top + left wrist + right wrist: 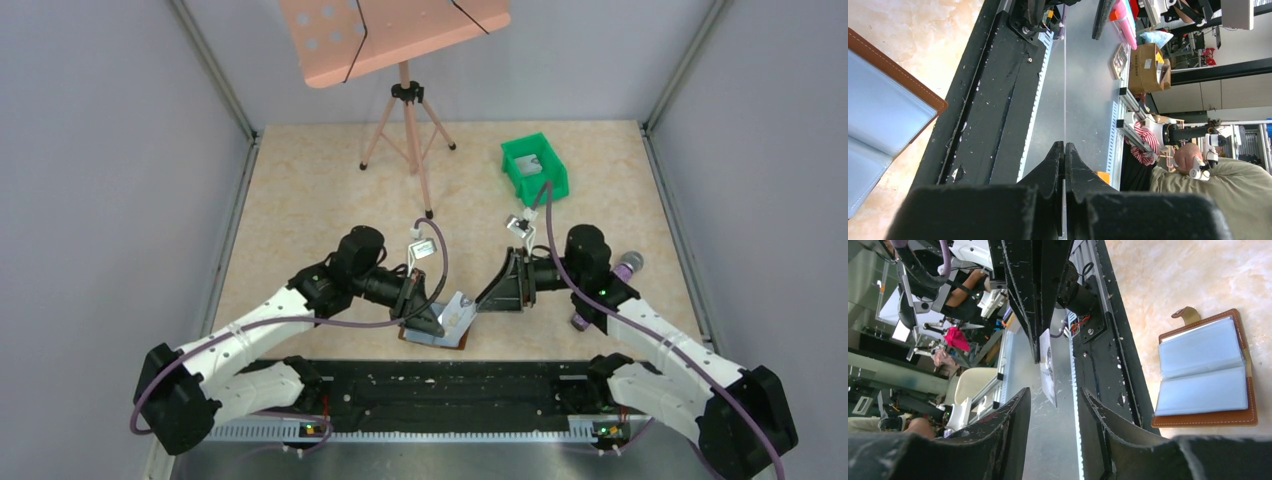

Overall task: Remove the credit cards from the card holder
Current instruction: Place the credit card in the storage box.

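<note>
The card holder (437, 339) lies open on the table near the front edge, brown with blue-grey panels; it also shows in the left wrist view (878, 110) and the right wrist view (1203, 372). My left gripper (436, 318) is shut on a silvery credit card (460, 311) and holds it high above the holder. In the left wrist view (1065, 145) the card (1065, 75) shows edge-on. My right gripper (484, 303) is open, its fingers on either side of the card's free end (1047, 367) without touching it. Its jaws (1054, 392) stand partly open.
A green plastic bin (548, 178) with a light card (530, 162) in it stands at the back right. A pink tripod stand (405, 120) is at the back middle. A purple-capped object (626, 265) lies beside the right arm. The black base rail (450, 385) runs along the front.
</note>
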You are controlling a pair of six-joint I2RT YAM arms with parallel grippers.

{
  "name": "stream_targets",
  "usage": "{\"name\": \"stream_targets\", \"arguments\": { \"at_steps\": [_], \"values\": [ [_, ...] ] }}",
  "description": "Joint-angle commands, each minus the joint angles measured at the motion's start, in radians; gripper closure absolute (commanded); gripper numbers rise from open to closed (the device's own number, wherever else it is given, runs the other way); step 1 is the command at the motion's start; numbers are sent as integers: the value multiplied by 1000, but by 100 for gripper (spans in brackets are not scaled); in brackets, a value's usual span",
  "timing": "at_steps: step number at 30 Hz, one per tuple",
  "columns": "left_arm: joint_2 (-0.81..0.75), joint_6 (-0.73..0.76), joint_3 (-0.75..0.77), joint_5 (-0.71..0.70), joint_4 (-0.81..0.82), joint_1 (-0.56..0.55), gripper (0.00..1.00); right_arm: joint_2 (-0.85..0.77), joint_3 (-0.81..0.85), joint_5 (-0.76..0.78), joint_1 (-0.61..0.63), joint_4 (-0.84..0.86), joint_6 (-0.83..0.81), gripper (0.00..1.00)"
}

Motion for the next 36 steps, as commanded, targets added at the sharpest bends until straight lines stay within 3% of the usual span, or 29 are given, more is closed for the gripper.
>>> {"name": "stream_targets", "arguments": {
  "at_steps": [1,5,8,14,16,20,23,27,32,36],
  "values": [
    [26,19,39,31,50,2,100,-25,-12,-11,6,104,21,69],
    [43,23,53,30,51,2,100,-36,-37,-14,6,201,86,99],
    [46,33,64,12,48,2,100,-59,-61,-19,6,264,137,100],
    [57,58,93,-13,14,5,99,-76,-31,-5,5,192,110,100],
    [63,73,108,-40,-24,11,86,-83,-15,30,5,147,96,100],
    [53,87,109,-66,-58,27,46,-84,4,95,-13,100,98,100],
    [30,104,108,-107,-84,34,26,-82,23,132,-40,44,73,100],
    [10,131,104,-186,-132,36,12,-82,51,155,-94,-9,59,100],
    [-3,136,135,-350,-169,37,1,-79,80,104,-271,-69,59,100],
    [-37,166,185,-634,-240,39,1,-37,145,75,-395,-151,2,100]
  ]
}}
